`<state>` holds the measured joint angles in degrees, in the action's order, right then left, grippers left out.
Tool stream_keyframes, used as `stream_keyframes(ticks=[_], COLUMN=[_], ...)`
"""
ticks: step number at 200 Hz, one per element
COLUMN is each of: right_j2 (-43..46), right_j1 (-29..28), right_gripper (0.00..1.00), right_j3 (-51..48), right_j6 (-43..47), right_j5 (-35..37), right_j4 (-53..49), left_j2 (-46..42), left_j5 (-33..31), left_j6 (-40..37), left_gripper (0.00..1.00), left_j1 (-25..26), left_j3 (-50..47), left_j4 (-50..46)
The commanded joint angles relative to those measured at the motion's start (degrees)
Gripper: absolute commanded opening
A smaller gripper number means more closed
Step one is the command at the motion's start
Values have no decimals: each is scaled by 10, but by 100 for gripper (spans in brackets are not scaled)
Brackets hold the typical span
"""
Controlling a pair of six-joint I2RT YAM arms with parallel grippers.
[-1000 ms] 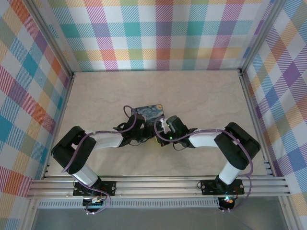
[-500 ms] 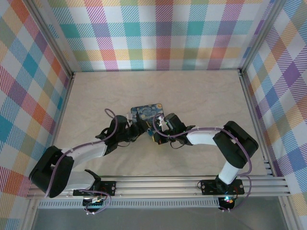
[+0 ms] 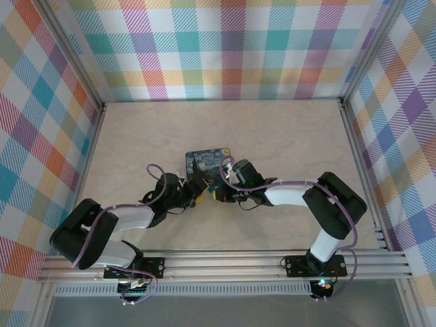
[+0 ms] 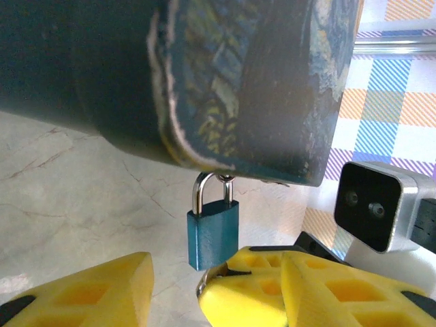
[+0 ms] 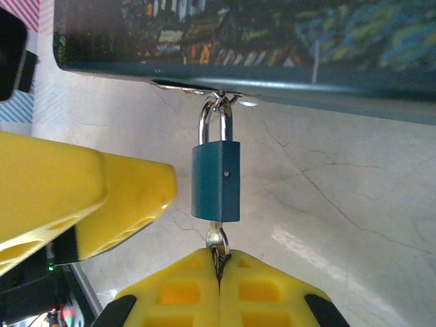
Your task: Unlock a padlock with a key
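Yellow right gripper (image 5: pixel 219 272), arm stretched low, clamps the key (image 5: pixel 216 238) beneath the padlock (image 5: pixel 216 180); left gripper (image 3: pixel 195 193) apparently gapes alongside.

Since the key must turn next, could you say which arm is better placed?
Likely right: the right gripper is shut on the key, already in the padlock; the left gripper is open and empty.
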<state>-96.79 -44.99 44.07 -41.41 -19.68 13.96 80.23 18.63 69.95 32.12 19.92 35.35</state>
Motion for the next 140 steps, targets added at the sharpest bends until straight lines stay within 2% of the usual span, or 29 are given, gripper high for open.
stream_keyframes(ticks=[1,41,82,126,140], right_j2=[-9,-16,-17,-9,-1], right_j1=[-2,-1,2,12,17], right_gripper=[0,0,0,0,9], right_j3=[19,20,16,4,-6], right_j6=[-27,-39,-51,-60,-56], right_j5=[-21,-31,-39,-43,-39], right_j4=[23,39,58,74,77], left_j2=[21,63,99,115,111], left_j5=[8,11,3,-6,-9], left_j6=[18,22,25,29,27], left_gripper=[50,47,37,15,9], left_j1=[5,10,14,18,19], left_j3=[3,21,30,32,34], left_j4=[59,87,107,115,105])
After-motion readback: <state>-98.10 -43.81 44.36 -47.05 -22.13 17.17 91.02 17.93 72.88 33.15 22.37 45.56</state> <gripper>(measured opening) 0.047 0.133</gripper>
